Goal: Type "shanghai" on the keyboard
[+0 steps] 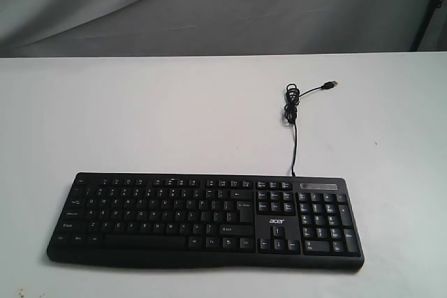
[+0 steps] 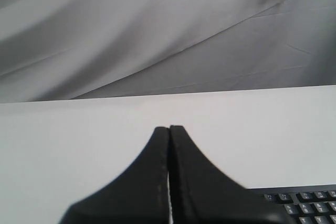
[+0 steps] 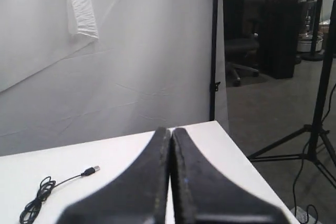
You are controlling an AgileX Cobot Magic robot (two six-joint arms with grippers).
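The black keyboard point(image 1: 206, 219) with white legends and an "acer" logo lies flat near the front of the white table point(image 1: 174, 116). Its thin cable point(image 1: 292, 120) runs away from it in a small coil and ends in a loose USB plug point(image 1: 332, 85). No arm shows in the exterior view. In the left wrist view my left gripper point(image 2: 169, 128) is shut and empty above bare table, with a corner of the keyboard point(image 2: 307, 204) off to one side. My right gripper point(image 3: 171, 130) is shut and empty, with the coiled cable point(image 3: 37, 200) and USB plug point(image 3: 90, 171) beside it.
A grey-white cloth backdrop point(image 1: 209, 5) hangs behind the table. The right wrist view shows the table's edge point(image 3: 239, 150), a black light stand pole point(image 3: 214, 45), tripod legs point(image 3: 310, 140) and an office chair point(image 3: 244, 51) on the floor beyond.
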